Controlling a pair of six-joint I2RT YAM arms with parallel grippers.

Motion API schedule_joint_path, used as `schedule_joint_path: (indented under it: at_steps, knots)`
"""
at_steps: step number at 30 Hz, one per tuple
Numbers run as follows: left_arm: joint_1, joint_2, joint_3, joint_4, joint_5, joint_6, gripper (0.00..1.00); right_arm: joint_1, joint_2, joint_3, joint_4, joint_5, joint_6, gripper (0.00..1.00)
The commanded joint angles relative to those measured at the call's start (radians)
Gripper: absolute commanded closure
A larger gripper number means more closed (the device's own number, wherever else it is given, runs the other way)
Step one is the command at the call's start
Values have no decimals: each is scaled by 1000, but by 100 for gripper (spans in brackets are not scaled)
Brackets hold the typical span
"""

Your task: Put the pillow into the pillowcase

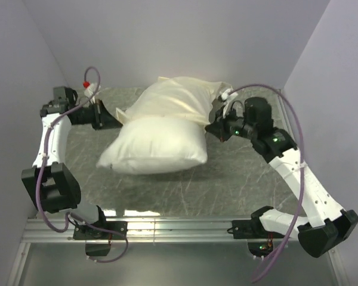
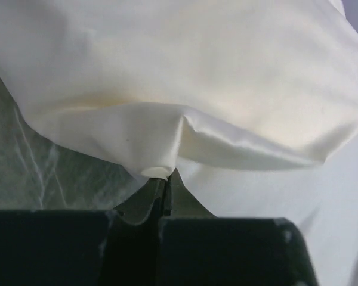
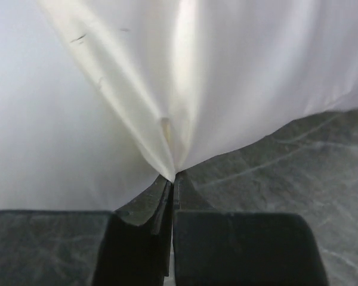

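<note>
The plump white pillow [image 1: 158,146] hangs in the air over mid-table, and its far side runs under the cream pillowcase [image 1: 179,98], which bulges behind it. My left gripper [image 1: 120,119] is shut on the pillowcase's left edge, where a fold of cream cloth [image 2: 161,143] is pinched at the fingertips [image 2: 162,179]. The pillow [image 2: 274,202] shows white beneath it. My right gripper [image 1: 213,126] is shut on the pillowcase's right edge. In the right wrist view a cream pleat [image 3: 185,107] runs into the closed gripper [image 3: 174,177], with the pillow [image 3: 48,131] to its left.
The grey marbled tabletop [image 1: 238,179] is walled by pale panels at the back and on both sides. A metal rail [image 1: 179,226] with the arm bases runs along the near edge. Purple cables loop around both arms.
</note>
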Motion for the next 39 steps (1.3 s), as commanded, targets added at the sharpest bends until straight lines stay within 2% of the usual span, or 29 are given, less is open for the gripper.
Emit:
schedule_joint_path:
  at_steps: [1,2,3,5,7,10,12,14,16,18,19,20,21,23,24,26,27,30,32,33,34,35,36,38,39]
  knots:
    - [-1,-102,198,15,98,-31,100,-48,-41,180,-49,-172,56,100]
    - [-1,-130,227,49,92,-84,100,-61,-41,212,-55,-195,60,100]
    - [-1,-148,269,159,84,-139,100,-93,-38,252,-69,-204,61,100]
    - [0,-190,310,250,32,-262,100,-133,-10,397,-122,-233,72,100]
    - [5,-201,369,355,45,-380,100,-199,36,547,-173,-261,81,100]
    - [15,-208,415,440,55,-477,100,-270,64,658,-195,-292,133,100]
    - [46,-214,464,500,85,-526,100,-302,73,692,-202,-315,150,100]
    - [60,-242,465,629,93,-635,100,-356,73,714,-205,-332,190,100]
    - [46,-273,418,666,67,-693,100,-364,74,684,-231,-364,211,100]
    - [60,-277,378,727,119,-723,100,-371,71,662,-221,-365,230,100]
    - [66,-297,361,802,139,-814,100,-382,73,698,-215,-371,234,100]
    - [72,-314,335,950,148,-868,100,-412,74,725,-208,-376,245,100]
    - [80,-329,333,1021,150,-905,100,-428,76,749,-201,-387,259,100]
    - [80,-349,378,1019,124,-909,100,-442,70,779,-202,-416,287,100]
    - [37,-348,381,887,101,-878,100,-439,55,759,-202,-433,288,100]
    - [13,-354,334,812,98,-780,100,-439,42,671,-173,-437,305,100]
    - [17,-366,311,831,96,-766,100,-442,54,671,-175,-431,299,100]
    - [42,-406,377,875,58,-744,100,-481,85,844,-178,-431,323,100]
    - [42,-383,471,842,12,-744,100,-489,85,887,-150,-430,349,100]
    - [42,-382,467,816,4,-750,100,-489,70,868,-141,-434,368,100]
    - [39,-408,430,818,1,-763,100,-488,52,825,-101,-437,382,100]
    - [23,-431,302,810,-69,-752,100,-483,35,768,-83,-437,391,100]
    - [-10,-452,243,795,-83,-690,100,-467,16,671,-80,-407,374,100]
    - [-20,-472,171,770,-102,-652,99,-460,22,613,-124,-404,350,100]
    - [-17,-465,192,776,-88,-660,100,-460,31,620,-129,-404,342,100]
